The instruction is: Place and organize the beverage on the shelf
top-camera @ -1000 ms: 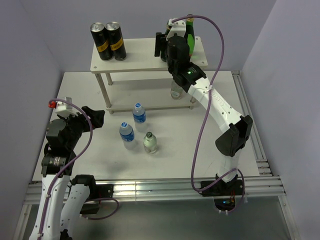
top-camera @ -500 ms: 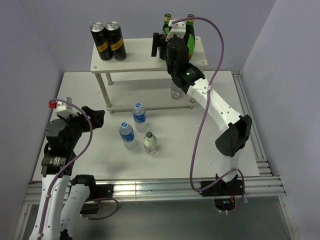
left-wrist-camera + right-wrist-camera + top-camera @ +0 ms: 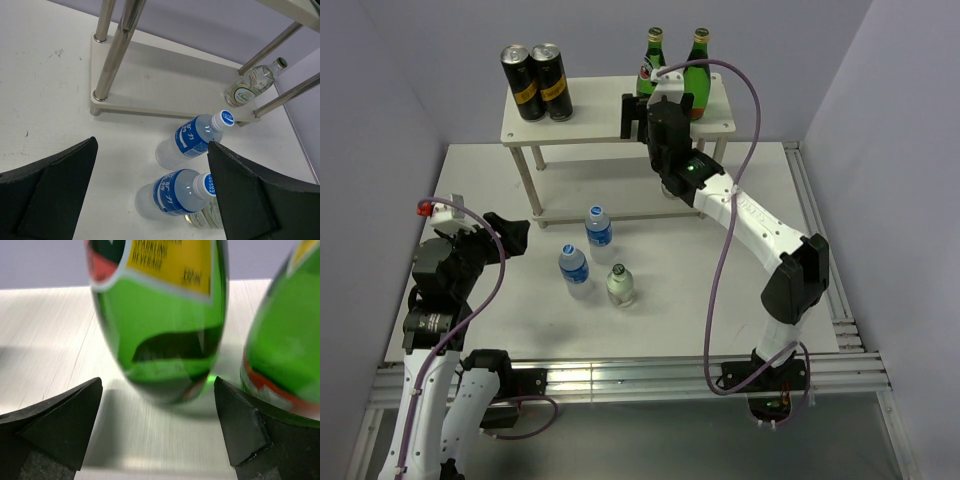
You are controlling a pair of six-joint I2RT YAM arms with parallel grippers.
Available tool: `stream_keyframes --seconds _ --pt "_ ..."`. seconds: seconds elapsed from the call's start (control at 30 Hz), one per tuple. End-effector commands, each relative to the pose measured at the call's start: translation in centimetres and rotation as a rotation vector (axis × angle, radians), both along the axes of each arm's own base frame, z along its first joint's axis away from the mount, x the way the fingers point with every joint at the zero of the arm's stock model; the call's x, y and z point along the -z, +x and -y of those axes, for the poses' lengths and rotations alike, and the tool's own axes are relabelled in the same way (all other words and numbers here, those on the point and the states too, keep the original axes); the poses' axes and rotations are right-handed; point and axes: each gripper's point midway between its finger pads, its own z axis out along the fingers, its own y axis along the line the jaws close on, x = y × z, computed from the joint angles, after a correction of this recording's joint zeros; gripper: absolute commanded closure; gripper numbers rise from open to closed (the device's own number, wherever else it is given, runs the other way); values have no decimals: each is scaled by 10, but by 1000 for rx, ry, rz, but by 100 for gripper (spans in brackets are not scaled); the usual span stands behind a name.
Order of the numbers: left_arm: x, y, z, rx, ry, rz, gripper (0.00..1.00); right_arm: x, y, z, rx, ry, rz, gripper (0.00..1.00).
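Right fingers [image 3: 50,425] straddle a green bottle [image 3: 165,330] at the right end of the shelf [image 3: 610,125] top. Risk: a skewed retreat could clip it, tipping it into its neighbour [image 3: 285,340] or off the shelf. Right fingers spread wide, no contact visible, nothing held. Left fingers [image 3: 45,195] equally wide, empty, facing water bottles [image 3: 192,140] on the bench [image 3: 680,300] before the shelf.

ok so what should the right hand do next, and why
Probably draw the right hand straight back: it is open around the green bottle, which stands upright on the top board of the shelf, and bottles on the table are not yet shelved.
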Motion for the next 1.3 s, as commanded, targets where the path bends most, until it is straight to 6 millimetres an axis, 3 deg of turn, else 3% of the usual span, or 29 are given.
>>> stream_keyframes --seconds 0.0,0.13,0.33,0.47,0.5,0.53,0.6,0.63,0.7,0.73,0.77,0.87,0.97,1.07,1.13,1.27 --pt "-10 0 0 9 8 43 0 -26 -24 8 20 48 50 0" --pt "-12 0 0 7 7 48 1 -22 -43 8 33 55 56 0" --pt "-11 0 -1 4 8 47 1 -7 -91 8 37 74 44 0" --pt "-12 0 -1 3 10 49 1 13 -144 22 35 110 16 0" --pt "-12 0 -1 3 10 49 1 17 -163 13 1 115 18 0" --pt "-11 0 -1 4 8 47 1 23 -175 20 30 105 19 0" --pt "-11 0 0 7 7 47 1 52 -203 23 12 74 -20 0" --pt "-12 -1 0 9 8 50 1 57 -223 19 -24 90 -36 0" --pt "-12 -1 0 7 8 50 1 94 -243 19 -50 114 -111 0" --pt "-12 0 -1 4 8 49 1 99 -260 14 -105 139 -125 0" --pt "-12 -1 -1 4 8 50 1 124 -272 10 -145 135 -165 0" --pt "-13 -1 -1 4 8 55 1 161 -303 3 -207 120 -226 0" --pt "-12 -1 0 7 8 50 1 202 -324 0 -222 71 -304 0" --pt "-13 -1 -1 2 8 53 1 237 -342 -16 -288 68 -391 0" --pt "-12 -1 -1 1 8 53 1 253 -346 -27 -320 84 -420 0" --pt "-12 0 -1 2 8 49 1 263 -344 -47 -342 58 -419 0"
